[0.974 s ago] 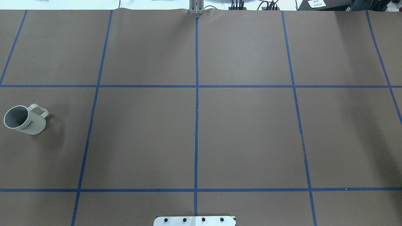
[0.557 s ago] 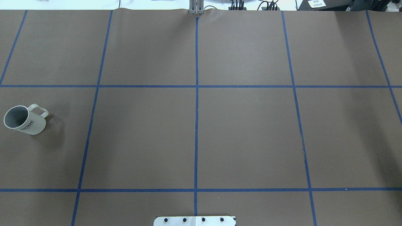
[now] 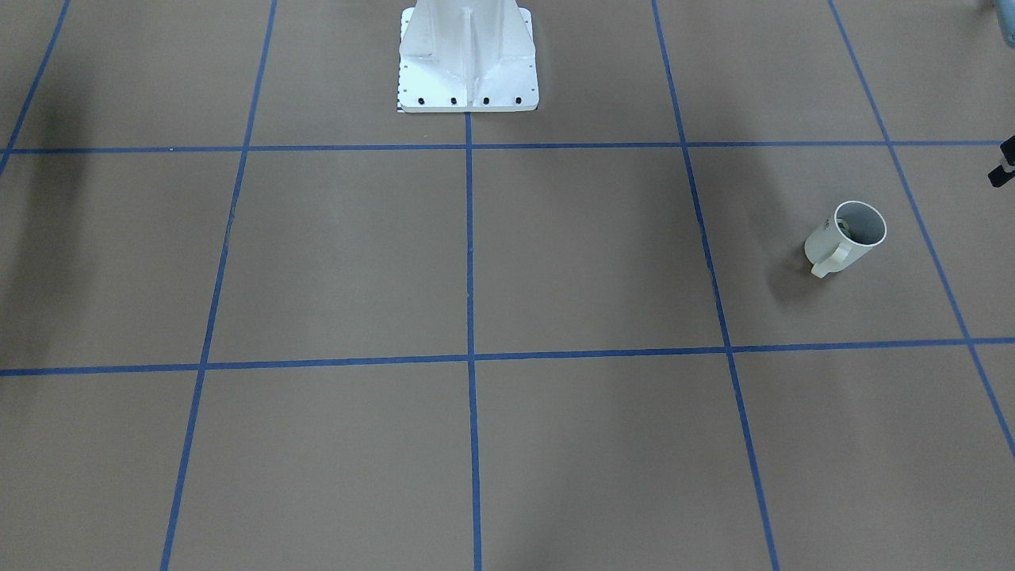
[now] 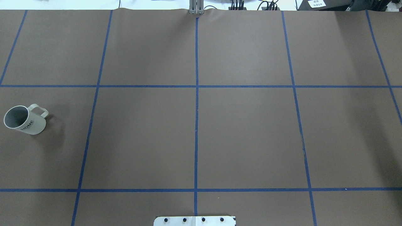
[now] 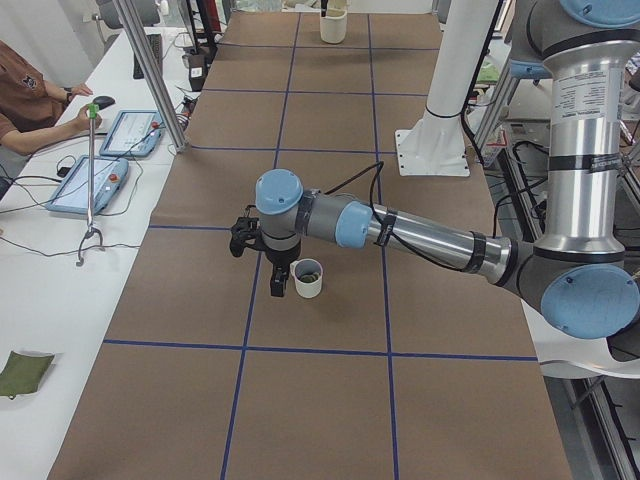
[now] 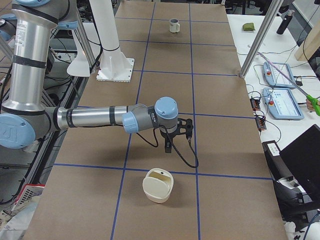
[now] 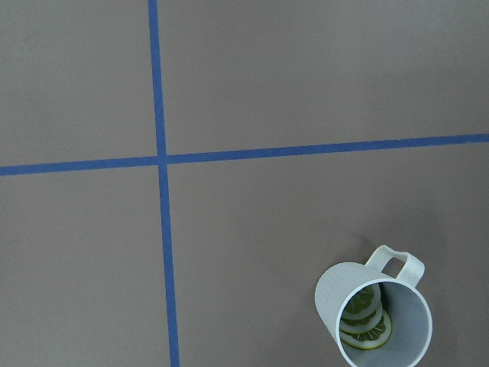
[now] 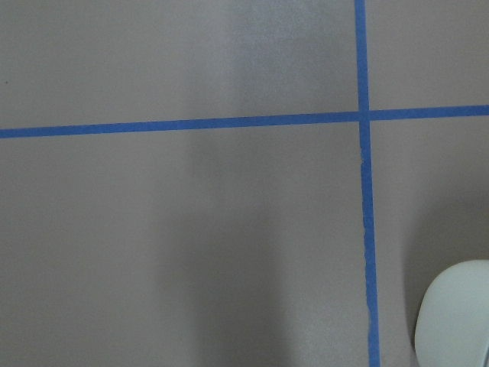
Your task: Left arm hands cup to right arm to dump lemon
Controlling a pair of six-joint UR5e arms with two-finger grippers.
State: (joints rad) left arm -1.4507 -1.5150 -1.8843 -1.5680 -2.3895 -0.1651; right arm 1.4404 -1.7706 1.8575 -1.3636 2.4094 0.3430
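The cream-white cup (image 4: 24, 120) stands upright near the table's left end, handle towards the far side, "HOME" printed on its side. It also shows in the front view (image 3: 847, 235) and the left side view (image 5: 307, 278). The left wrist view looks down into the cup (image 7: 374, 321), where yellowish-green lemon slices (image 7: 365, 317) lie. My left gripper (image 5: 277, 285) hangs raised beside the cup; I cannot tell if it is open or shut. My right gripper (image 6: 168, 147) hangs over the table's right part; I cannot tell its state. Neither arm shows in the overhead view.
A cream tub (image 6: 158, 185) stands on the table just past my right gripper, and its edge shows in the right wrist view (image 8: 454, 317). The white robot base (image 3: 468, 59) sits at the table's near-middle edge. Operators' desks with tablets (image 6: 282, 102) flank the far side.
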